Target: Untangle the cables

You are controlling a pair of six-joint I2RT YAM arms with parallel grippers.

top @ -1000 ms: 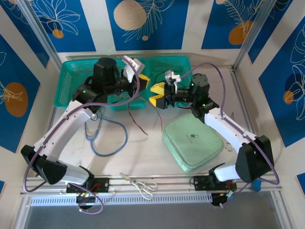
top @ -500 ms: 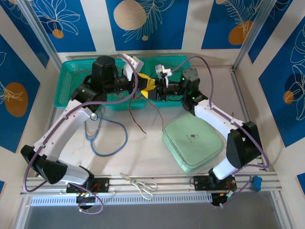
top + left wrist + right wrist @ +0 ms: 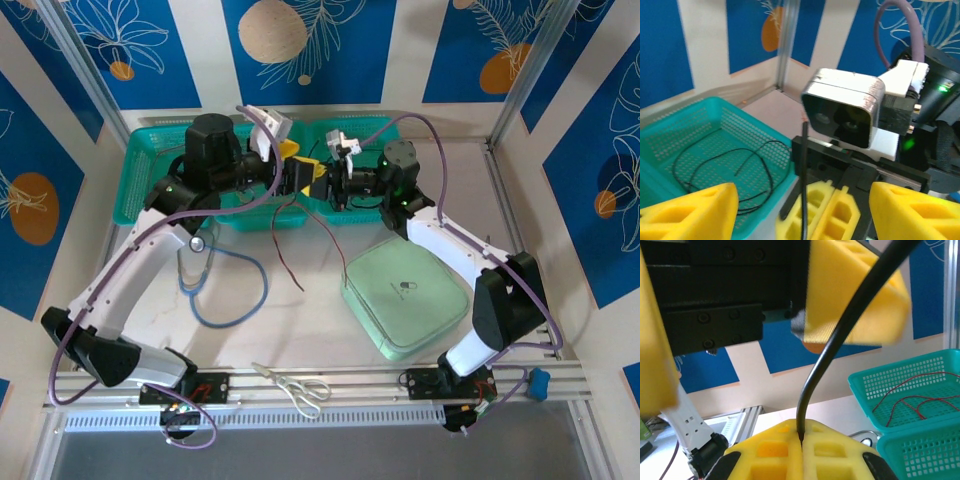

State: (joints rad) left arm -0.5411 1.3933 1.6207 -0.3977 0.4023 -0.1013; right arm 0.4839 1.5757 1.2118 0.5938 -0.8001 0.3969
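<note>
Up over the gap between the middle basket [image 3: 140, 195] and the right basket [image 3: 372, 130], my right jaws are pinched together on a black cable [image 3: 840, 340]. The right wrist cam shows it coming out of the seam between the yellow pads [image 3: 765, 460], then curving up and to the right. My left jaws are wide apart, with one yellow finger [image 3: 690, 210] on each side of the right jaws, straddling them.

The left wrist cam gives me the front-on look: the cable stands straight up out of the closed pair, with the right wrist camera [image 3: 842, 115] just behind it. That cam also looks down into the right basket, where a loose black cable [image 3: 747, 167] is looped on the floor.

The right wrist cam catches a red cable [image 3: 910, 402] lying in one of the baskets; can't say which. From the top cam I get a thin dark strand [image 3: 285, 262] dropping from the jaws to the table [image 3: 300, 330]. Its tip rests on bare surface between the blue stethoscope [image 3: 197, 243] and the mint case [image 3: 405, 300]. From up there I can't tell if it's the clamped cable.

Room-wise, the baskets sit against the back wall, so it's tight behind the jaws. The bare table is on the near side, running down to the scissors [image 3: 300, 387] by the front rail. The frame post [image 3: 517, 95] stands near the right arm [image 3: 450, 245].
</note>
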